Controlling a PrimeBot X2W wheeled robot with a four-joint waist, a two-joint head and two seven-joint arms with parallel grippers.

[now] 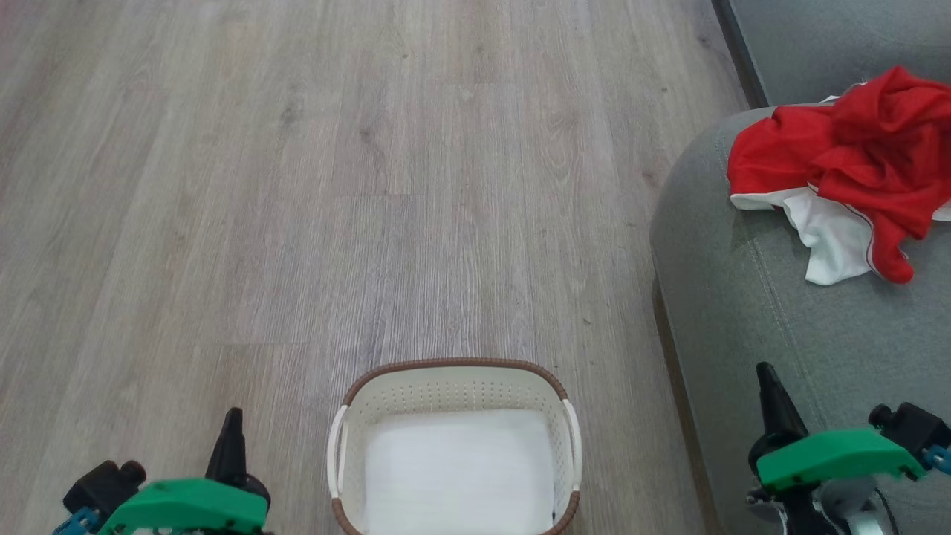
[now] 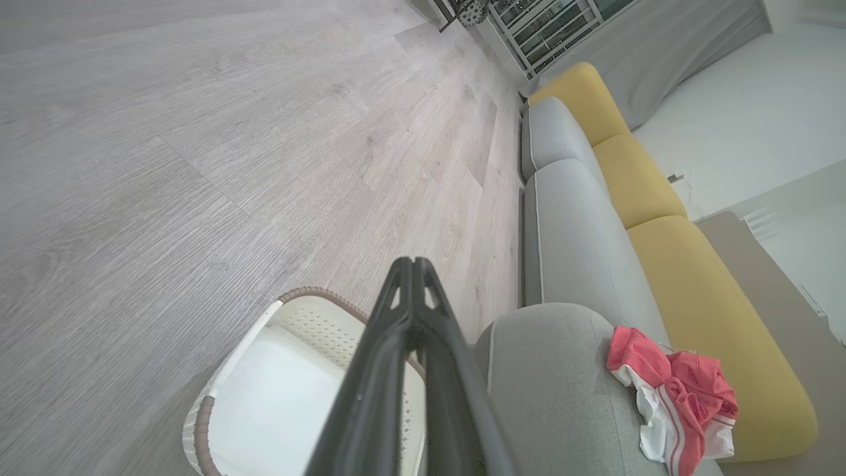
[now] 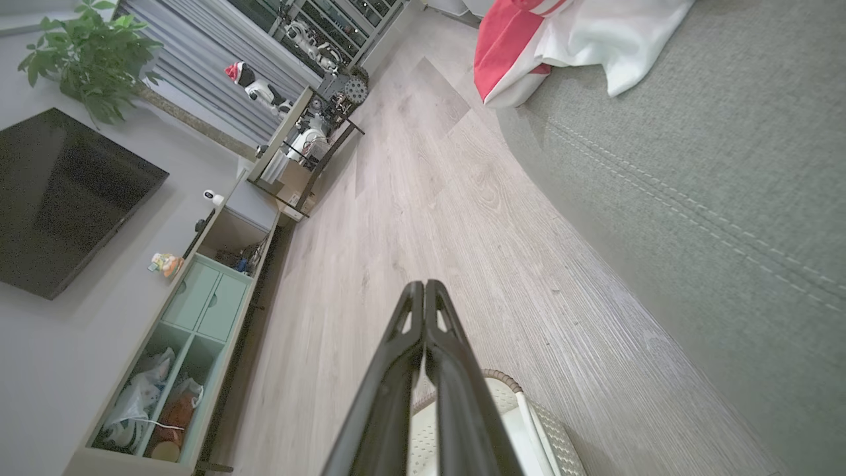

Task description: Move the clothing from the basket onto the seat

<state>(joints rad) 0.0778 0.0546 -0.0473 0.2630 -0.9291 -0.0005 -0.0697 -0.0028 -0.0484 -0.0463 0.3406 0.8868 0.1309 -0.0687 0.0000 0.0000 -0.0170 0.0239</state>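
At the lower left the left pincer [image 1: 233, 416] has its two dark fingers pressed together, tips pointing up the head view, holding nothing. Wide wooden floor [image 1: 297, 186] lies open to its left and ahead. Just right of it the basket [image 1: 453, 365] stands on the floor, handles at its left and right sides, its white bottom in plain sight, its near end cut by the picture's lower edge. A strip of floor separates it from the rounded edge of the seat [image 1: 743, 312]. The right pincer [image 1: 765, 371] shows over the seat's near part, fingers likewise pressed together and holding nothing. The clothing [image 1: 854, 148] lies crumpled on the seat, farther along it and close to its rounded corner. Its long axis runs across the view, cut by the right edge; a white panel and a red tail point back toward the robot.
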